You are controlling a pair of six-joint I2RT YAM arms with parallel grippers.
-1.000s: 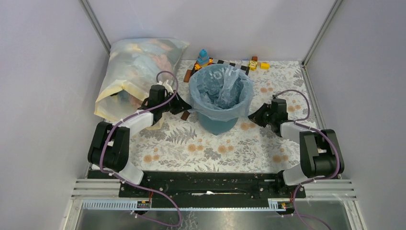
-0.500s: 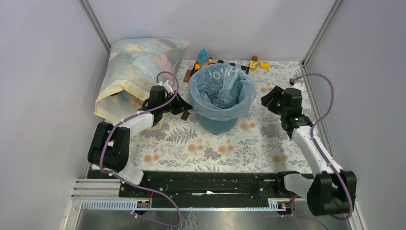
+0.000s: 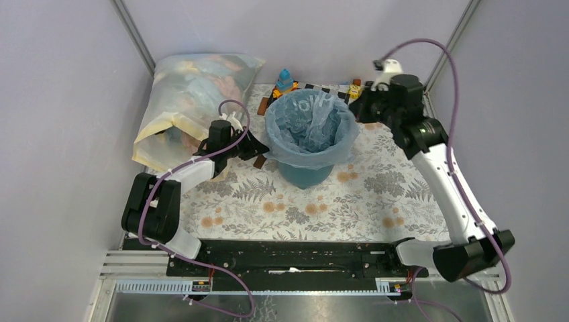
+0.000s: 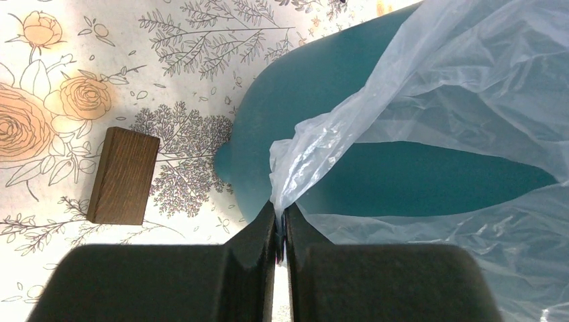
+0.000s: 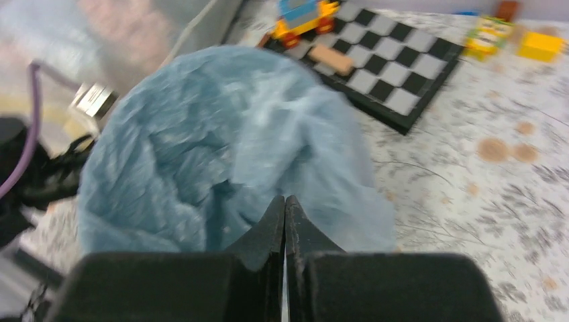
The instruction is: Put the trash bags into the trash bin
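Already lining the trash bin (image 3: pixel 305 173), the trash bag (image 3: pixel 310 124) drapes over its rim.
Left hand (image 4: pixel 280 225) pinches the bag's edge — right hand (image 5: pixel 285 201) hovers above, closed tight on nothing.

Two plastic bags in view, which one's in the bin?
The thin pale blue bag: it lines the teal bin, edge pinched by the left gripper. The stuffed yellow-edged bag lies at the far left.

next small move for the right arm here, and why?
Probably keep the right gripper shut and move it left over the trash bin's opening. Its jaws are shut on nothing, raised by the far-right rim of the trash bin, while the left gripper pins the film at the opposite side.
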